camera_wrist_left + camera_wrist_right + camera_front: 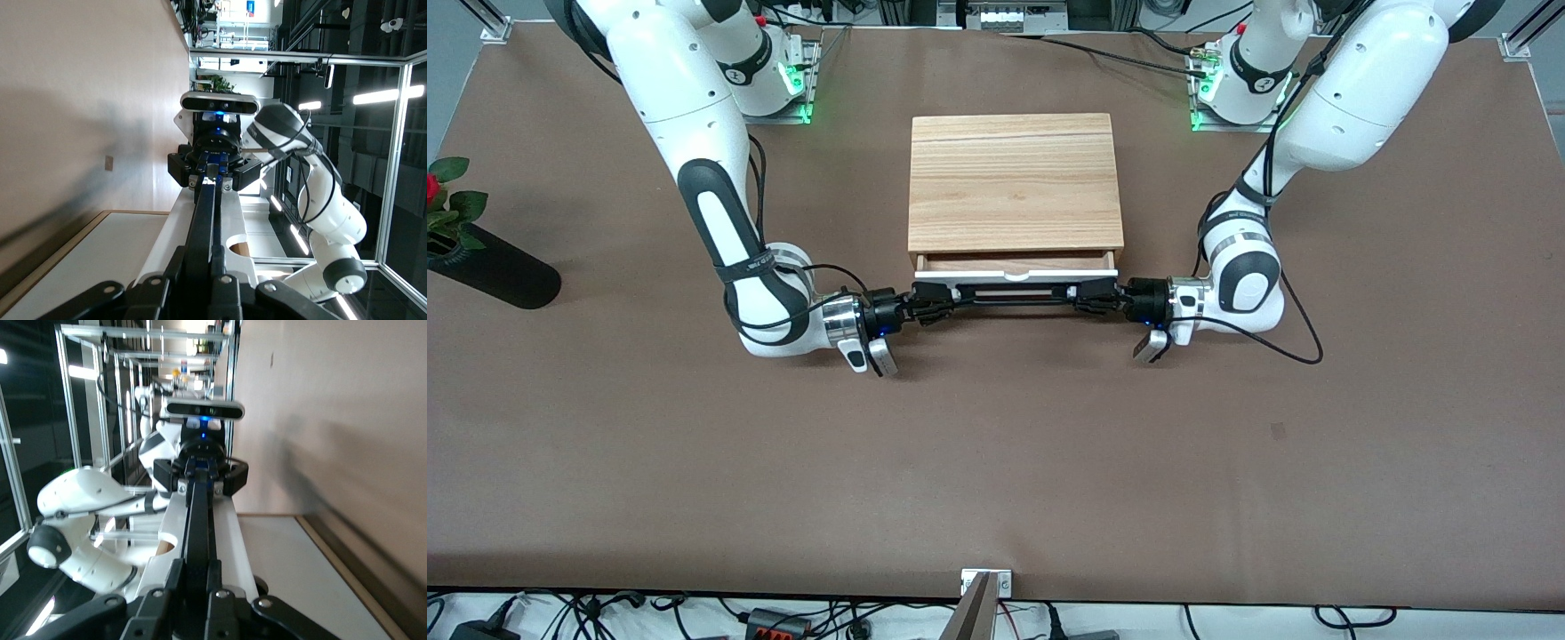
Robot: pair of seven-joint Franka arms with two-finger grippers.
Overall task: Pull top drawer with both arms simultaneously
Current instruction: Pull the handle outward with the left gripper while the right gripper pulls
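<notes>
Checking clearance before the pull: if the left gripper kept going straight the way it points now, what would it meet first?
The left gripper points along the drawer's handle, which it is shut on. Going on along the bar, it would most likely meet the right gripper, clamped at the other end.

We count two arms: the right arm enters from the upper left of the frame, the left arm from the upper right. We count two grippers, the right gripper and the left gripper. We see one wooden cabinet, one top drawer with one black bar handle, and one dark vase at the left edge.
</notes>
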